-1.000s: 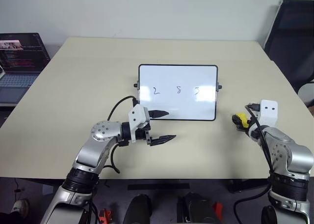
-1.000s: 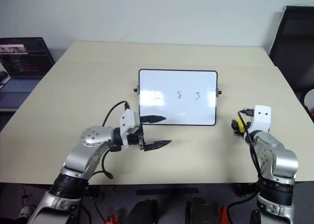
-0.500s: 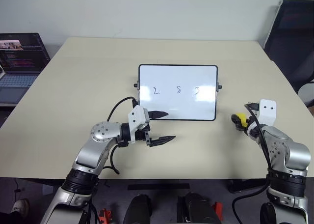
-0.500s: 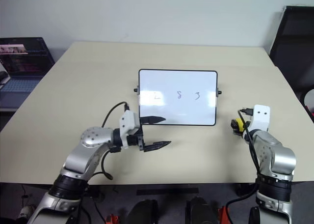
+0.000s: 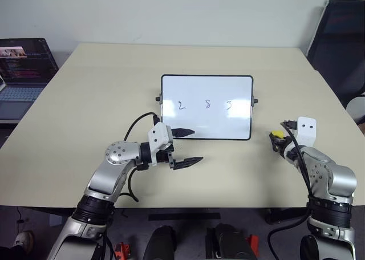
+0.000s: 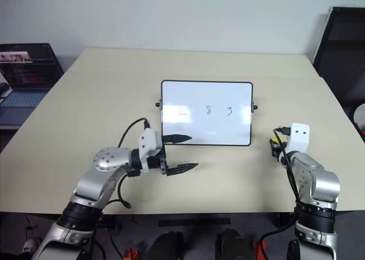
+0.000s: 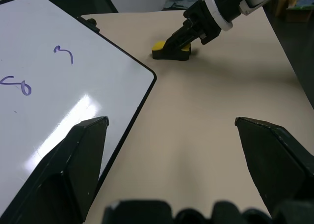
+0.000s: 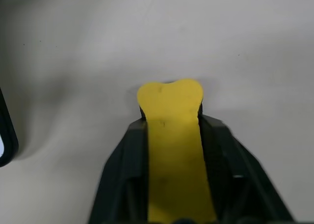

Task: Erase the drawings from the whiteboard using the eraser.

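Task is at an early stage. Right gripper (image 8: 172, 150) is clamped on the eraser (image 8: 171, 135); in the right wrist view both black fingers (image 8: 128, 175) press the yellow block's sides, its rounded end poking out past the tips. Eraser appears to rest on the table (image 5: 102, 89), just off the right short side of the whiteboard (image 5: 206, 107), near its lower right corner, not touching the frame. Left wrist view shows the same: yellow block with dark underside low on the table, right gripper on it.

Nothing is erased yet. All three drawings (image 5: 206, 105) sit in a row across the middle of the whiteboard, intact, no smears.

Left gripper (image 5: 189, 147) hangs at the whiteboard's lower left corner, fingers spread wide, holding nothing; upper finger overlaps the board's bottom edge, contact unclear.

Done, judging by the grip: pickup grasp. Left: lift eraser, carry it over the whiteboard, wipe all three marks.
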Controlling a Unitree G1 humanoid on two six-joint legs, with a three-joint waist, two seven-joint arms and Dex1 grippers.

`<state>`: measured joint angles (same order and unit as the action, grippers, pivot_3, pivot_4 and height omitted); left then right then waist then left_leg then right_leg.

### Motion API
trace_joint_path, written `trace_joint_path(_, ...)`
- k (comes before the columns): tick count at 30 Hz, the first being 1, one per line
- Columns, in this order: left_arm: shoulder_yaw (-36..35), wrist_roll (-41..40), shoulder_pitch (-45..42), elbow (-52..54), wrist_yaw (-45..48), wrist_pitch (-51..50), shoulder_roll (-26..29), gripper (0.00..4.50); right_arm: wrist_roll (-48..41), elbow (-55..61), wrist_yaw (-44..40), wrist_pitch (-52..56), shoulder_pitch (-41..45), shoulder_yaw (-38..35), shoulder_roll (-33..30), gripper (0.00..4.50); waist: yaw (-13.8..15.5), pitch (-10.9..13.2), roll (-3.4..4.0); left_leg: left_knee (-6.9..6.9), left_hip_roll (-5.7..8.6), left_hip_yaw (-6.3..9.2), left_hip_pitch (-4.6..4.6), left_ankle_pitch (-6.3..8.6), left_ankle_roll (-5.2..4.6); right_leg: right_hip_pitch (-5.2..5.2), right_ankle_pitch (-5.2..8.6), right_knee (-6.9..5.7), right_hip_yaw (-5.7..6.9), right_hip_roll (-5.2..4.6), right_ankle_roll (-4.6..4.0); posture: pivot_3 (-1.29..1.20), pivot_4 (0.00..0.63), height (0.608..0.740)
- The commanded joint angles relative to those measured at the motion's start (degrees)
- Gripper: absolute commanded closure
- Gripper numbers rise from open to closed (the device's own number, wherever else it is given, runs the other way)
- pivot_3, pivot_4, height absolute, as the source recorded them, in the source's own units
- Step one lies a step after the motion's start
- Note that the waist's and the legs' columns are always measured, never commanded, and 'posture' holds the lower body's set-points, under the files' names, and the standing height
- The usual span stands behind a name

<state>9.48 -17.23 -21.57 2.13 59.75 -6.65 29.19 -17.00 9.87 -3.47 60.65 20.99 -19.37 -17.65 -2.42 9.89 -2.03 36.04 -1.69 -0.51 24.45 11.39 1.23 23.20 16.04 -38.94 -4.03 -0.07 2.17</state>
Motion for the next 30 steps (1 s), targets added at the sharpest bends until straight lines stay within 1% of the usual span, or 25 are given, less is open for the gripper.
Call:
trace_joint_path(1,-1.51,-0.02,-0.98,0.44,0.22,1.37,0.62,0.0,-0.22,0.17,0.1,-0.6,1.28,-0.84,-0.32,3.58,-0.01,0.0,0.0,0.0,0.0,0.0,0.0,0.0,0.0,0.0,0.0,0.0,0.0,0.0,0.0,0.0,0.15,0.74)
trace_joint_path(4,-1.5,0.1,-1.09,0.37,-0.01,1.51,0.53,0.0,0.09,0.16,0.39,-1.01,1.89,-0.78,-0.51,3.58,-0.01,0.0,0.0,0.0,0.0,0.0,0.0,0.0,0.0,0.0,0.0,0.0,0.0,0.0,-0.01,0.0,0.15,0.74)
trace_joint_path(6,-1.71,0.63,-1.27,0.32,-1.27,1.3,0.28,0.0,1.62,0.78,0.5,-3.34,2.34,0.7,-1.54,3.58,-0.01,0.0,0.0,0.0,0.0,0.0,0.0,0.0,0.0,0.0,0.0,0.0,0.0,0.0,-0.01,0.0,0.15,0.74)
trace_joint_path(10,-2.71,4.1,-2.84,-1.5,-8.98,0.23,-1.6,0.0,4.18,2.5,-1.05,-10.12,3.84,4.86,-3.21,3.58,-0.07,0.01,0.01,0.0,0.01,0.01,0.0,0.0,0.0,0.01,0.02,0.0,-0.02,0.0,0.03,0.0,0.15,0.74)
trace_joint_path(13,-2.54,6.36,-3.0,-3.01,-14.4,-0.62,-4.02,0.0,5.91,2.65,-1.87,-15.65,5.35,8.36,-2.93,3.58,-0.13,0.01,0.01,0.0,0.02,0.05,0.0,0.0,0.0,0.01,0.09,-0.01,0.01,0.02,0.17,0.0,0.15,0.74)
trace_joint_path(16,-2.93,8.01,-3.4,-5.01,-19.98,-0.61,-7.61,0.0,6.81,1.26,-1.9,-19.24,7.35,11.18,-0.86,3.58,-0.14,0.01,0.01,-0.01,0.01,0.07,0.0,0.0,0.0,0.02,0.02,0.0,-0.01,0.02,0.05,0.0,0.15,0.74)
trace_joint_path(20,-2.14,11.0,-4.09,-6.8,-23.57,1.05,-9.85,0.0,7.66,-2.9,-1.16,-21.89,11.16,14.32,3.57,3.58,-0.21,0.01,0.01,0.01,0.02,0.1,0.02,0.0,0.0,0.01,-0.05,-0.01,0.0,0.01,-0.06,0.0,0.15,0.74)
trace_joint_path(22,-1.77,11.47,-4.41,-6.66,-23.88,1.18,-10.38,0.0,8.1,-5.14,-0.87,-23.16,13.68,15.75,5.88,3.58,-0.21,0.01,0.01,0.01,0.02,0.11,0.02,0.0,0.0,0.02,-0.06,-0.03,0.01,0.02,-0.07,0.0,0.15,0.74)
trace_joint_path(25,-2.06,11.71,-4.83,-6.65,-23.94,1.37,-10.62,0.0,8.63,-8.22,-0.99,-24.92,16.34,16.68,7.73,3.58,-0.17,0.01,0.01,0.0,0.01,0.11,0.03,0.0,0.0,0.02,-0.06,-0.02,0.02,0.0,-0.07,0.0,0.15,0.74)
trace_joint_path(30,-2.5,12.3,-5.59,-7.44,-24.12,2.03,-10.12,0.0,8.39,-13.94,-0.32,-27.05,20.68,16.34,10.83,3.58,-0.12,0.01,0.01,0.0,0.01,0.19,0.05,0.0,0.0,0.03,-0.07,-0.01,0.04,-0.05,-0.08,0.0,0.15,0.74)
